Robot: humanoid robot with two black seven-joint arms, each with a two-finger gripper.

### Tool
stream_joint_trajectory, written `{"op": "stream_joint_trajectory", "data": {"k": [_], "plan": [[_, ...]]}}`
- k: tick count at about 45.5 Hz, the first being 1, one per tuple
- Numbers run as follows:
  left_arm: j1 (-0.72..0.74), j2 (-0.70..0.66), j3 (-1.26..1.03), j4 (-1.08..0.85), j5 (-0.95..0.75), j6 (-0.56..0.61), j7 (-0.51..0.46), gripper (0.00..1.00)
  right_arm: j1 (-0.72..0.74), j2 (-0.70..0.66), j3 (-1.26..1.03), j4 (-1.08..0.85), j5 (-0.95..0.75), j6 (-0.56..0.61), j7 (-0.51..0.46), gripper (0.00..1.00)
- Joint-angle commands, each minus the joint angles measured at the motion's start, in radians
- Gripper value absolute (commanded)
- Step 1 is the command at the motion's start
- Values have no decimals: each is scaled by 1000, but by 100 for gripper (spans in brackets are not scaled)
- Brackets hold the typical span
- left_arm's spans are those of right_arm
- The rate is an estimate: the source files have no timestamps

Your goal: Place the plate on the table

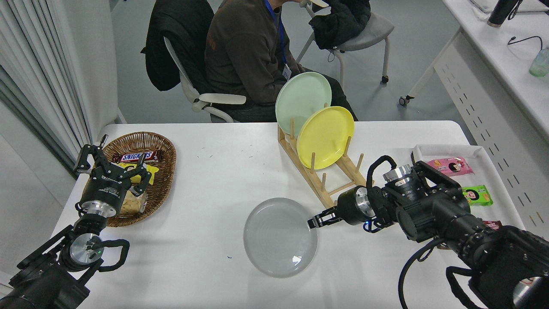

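Observation:
The light grey plate lies flat or nearly flat, low over the front middle of the white table. I cannot tell whether it touches the table. My right gripper comes in from the right and is shut on the plate's right rim. My left gripper is parked at the lower left by the basket, fingers spread open and empty.
A wooden rack just behind the right gripper holds a yellow plate and a mint green plate. A wicker basket of snacks sits at the left. A white tray with snack packs sits at the right. A person sits at the far side.

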Motion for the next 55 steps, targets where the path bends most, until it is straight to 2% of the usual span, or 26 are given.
{"op": "stream_joint_trajectory", "data": {"k": [1,6,11,14,42,45,51,55], "plan": [[0,0,0,0,0,0,0,98,0,0,-2,2,0,0,0,13],[0,0,0,0,0,0,0,98,0,0,-2,4,5,0,0,38],[0,0,0,0,0,0,0,98,0,0,-2,30,5,0,0,42],[0,0,0,0,0,0,0,98,0,0,-4,65,5,0,-1,51],[0,0,0,0,0,0,0,98,3,0,-76,195,46,0,-12,52],[0,0,0,0,0,0,0,98,7,0,-85,218,46,0,-12,56],[0,0,0,0,0,0,0,98,26,0,-91,241,42,0,-12,57],[0,0,0,0,0,0,0,98,40,0,-98,243,37,0,-12,65]]}}
